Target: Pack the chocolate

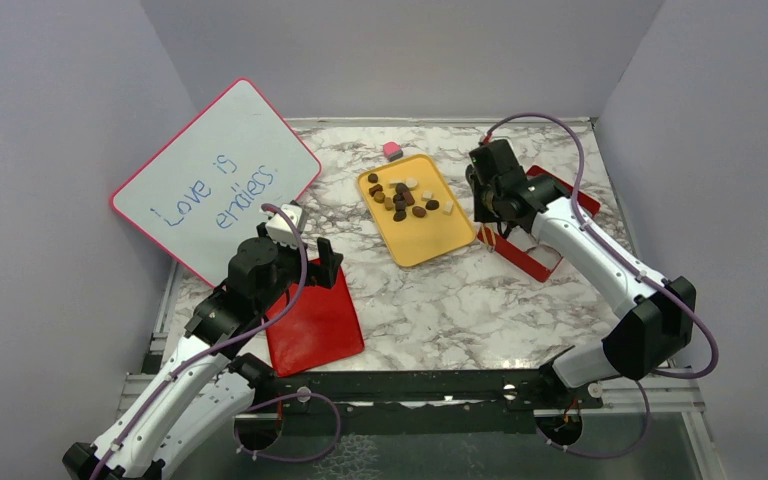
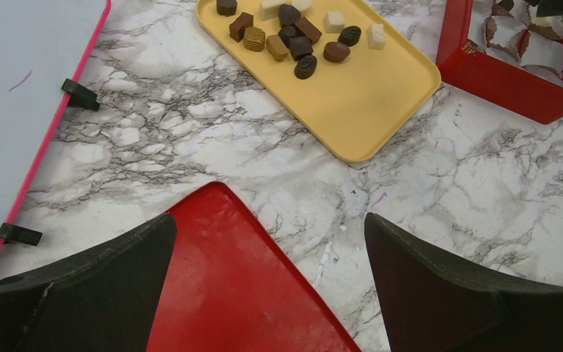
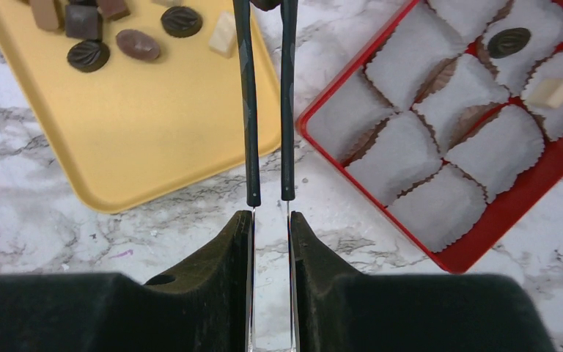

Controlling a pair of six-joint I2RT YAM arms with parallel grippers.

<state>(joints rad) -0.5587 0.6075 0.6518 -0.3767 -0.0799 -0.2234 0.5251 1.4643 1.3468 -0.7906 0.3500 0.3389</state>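
The left gripper [image 2: 270, 220] hangs with its jaws wide apart above a red lid [image 2: 227, 293], holding nothing. The right gripper [image 3: 271, 218] is clamped on a pair of tweezers [image 3: 248, 110], positioned over the marble table [image 3: 322, 191] between the yellow tray [image 3: 154, 147] and the red box [image 3: 531, 192]. Most of the chocolate [image 2: 293, 37] lies clustered on the tray's far end. One dark oval piece [image 3: 509, 42] and one cream piece [image 3: 552, 92] sit in paper cups [image 3: 403, 154] inside the box.

Bright, even overhead light, soft shadows, sharp focus
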